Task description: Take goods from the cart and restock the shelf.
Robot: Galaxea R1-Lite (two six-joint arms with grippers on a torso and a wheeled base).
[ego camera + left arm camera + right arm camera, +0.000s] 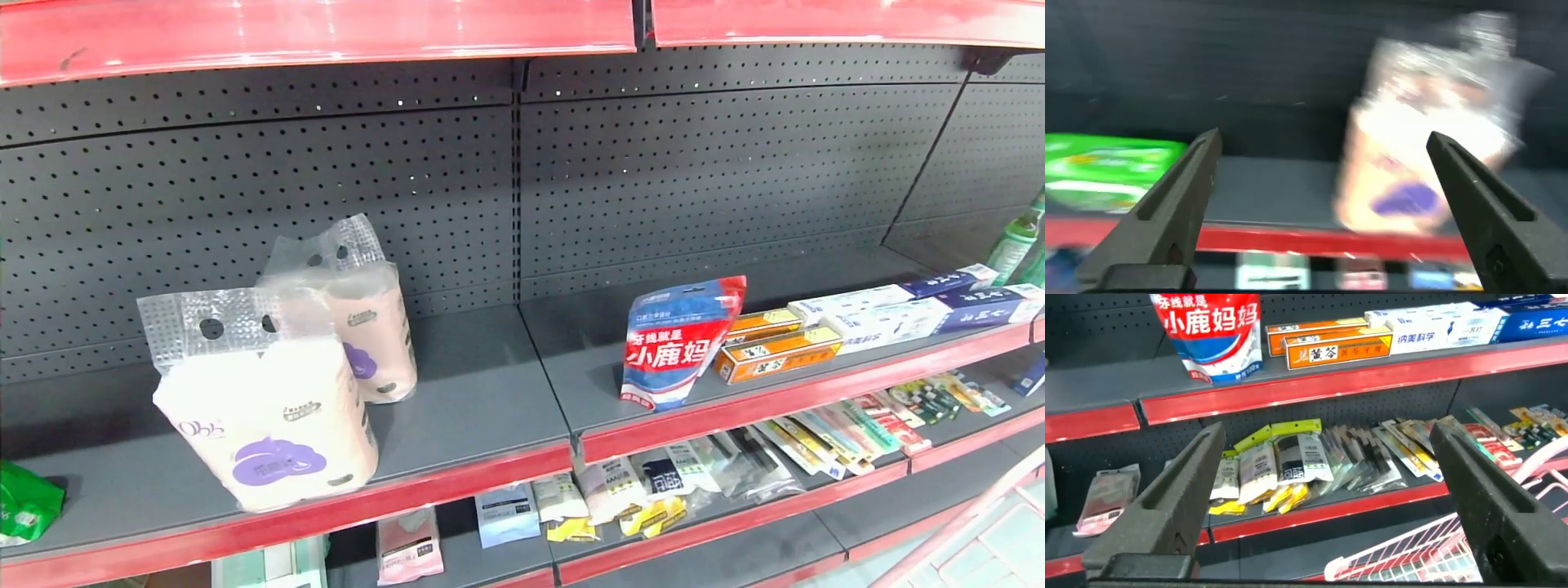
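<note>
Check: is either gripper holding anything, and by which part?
Nothing is held. The left gripper and right gripper are both open and empty; the tissue pack stands on the shelf.

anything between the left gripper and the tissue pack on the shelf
Nothing visible does. The open left gripper faces the tissue pack across bare shelf; the green pack lies off to one side, clear of the line between them.

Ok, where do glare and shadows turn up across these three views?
Head view: white glare streaks on the glossy red upper shelf fascia, glints on the clear plastic handle of the front white toilet-paper pack, a soft shadow beside the red, white and blue pouch. Left wrist view: sparkle on that pack's wrapper. Right wrist view: a pale sheen along the red shelf edge.
</note>
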